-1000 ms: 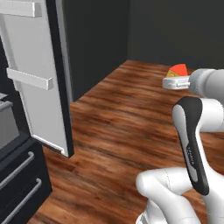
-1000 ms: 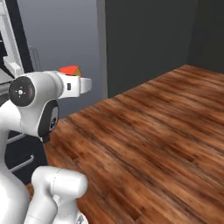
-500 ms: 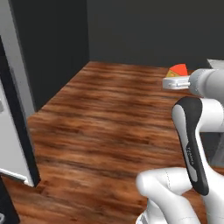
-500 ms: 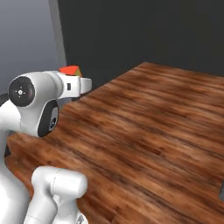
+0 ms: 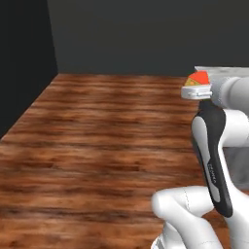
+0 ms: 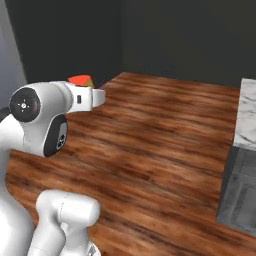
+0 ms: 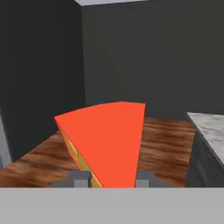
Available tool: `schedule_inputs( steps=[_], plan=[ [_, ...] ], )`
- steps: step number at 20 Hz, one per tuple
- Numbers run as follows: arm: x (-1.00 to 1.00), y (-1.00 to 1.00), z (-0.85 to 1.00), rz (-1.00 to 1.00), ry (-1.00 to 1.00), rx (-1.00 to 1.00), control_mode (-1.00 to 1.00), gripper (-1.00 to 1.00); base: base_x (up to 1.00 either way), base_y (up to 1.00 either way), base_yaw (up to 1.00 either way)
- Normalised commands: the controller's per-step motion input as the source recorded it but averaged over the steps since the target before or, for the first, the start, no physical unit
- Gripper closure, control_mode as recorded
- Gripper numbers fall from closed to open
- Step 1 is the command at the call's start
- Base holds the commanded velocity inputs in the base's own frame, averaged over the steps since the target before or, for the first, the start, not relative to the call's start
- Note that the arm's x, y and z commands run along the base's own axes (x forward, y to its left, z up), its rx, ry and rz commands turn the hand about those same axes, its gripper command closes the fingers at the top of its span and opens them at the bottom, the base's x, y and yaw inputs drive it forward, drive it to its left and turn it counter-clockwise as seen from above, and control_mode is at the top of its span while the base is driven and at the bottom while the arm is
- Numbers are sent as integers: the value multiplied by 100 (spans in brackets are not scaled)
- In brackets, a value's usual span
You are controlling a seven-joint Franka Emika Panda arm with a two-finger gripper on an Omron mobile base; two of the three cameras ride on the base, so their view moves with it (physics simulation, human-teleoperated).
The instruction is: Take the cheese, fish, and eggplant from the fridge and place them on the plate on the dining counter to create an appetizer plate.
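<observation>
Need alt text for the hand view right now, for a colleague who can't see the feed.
A cheese wedge with a red-orange top face and a yellow side sits clamped between the two fingertips of the gripper, taking up the middle of the picture. Behind it lie a wooden floor and dark walls, with the corner of a marble-topped grey cabinet at the right.

– Where is the cheese (image 7: 107,140)?
– Lower centre of the hand view, between the fingertips (image 7: 81,179)
– And the counter (image 6: 246,115)?
– Right edge, wood floor (image 6: 165,145) left of it
</observation>
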Motion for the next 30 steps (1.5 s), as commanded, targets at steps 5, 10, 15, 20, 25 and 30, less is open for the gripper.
schedule_inputs(
  steps=[5, 10, 15, 20, 25, 30],
  plan=[
    [0, 0, 0, 0, 0, 0, 100, 100, 94, -1, -35],
    [0, 0, 0, 0, 0, 0, 100, 100, 100, 4, -36],
    [0, 0, 0, 0, 0, 0, 100, 100, 100, 31, -35],
    [0, 0, 0, 0, 0, 0, 100, 100, 100, 54, -32],
    [0, 0, 0, 0, 0, 0, 100, 100, 100, 68, -28],
    [0, 0, 0, 0, 0, 0, 100, 100, 100, 68, -29]
  ],
)
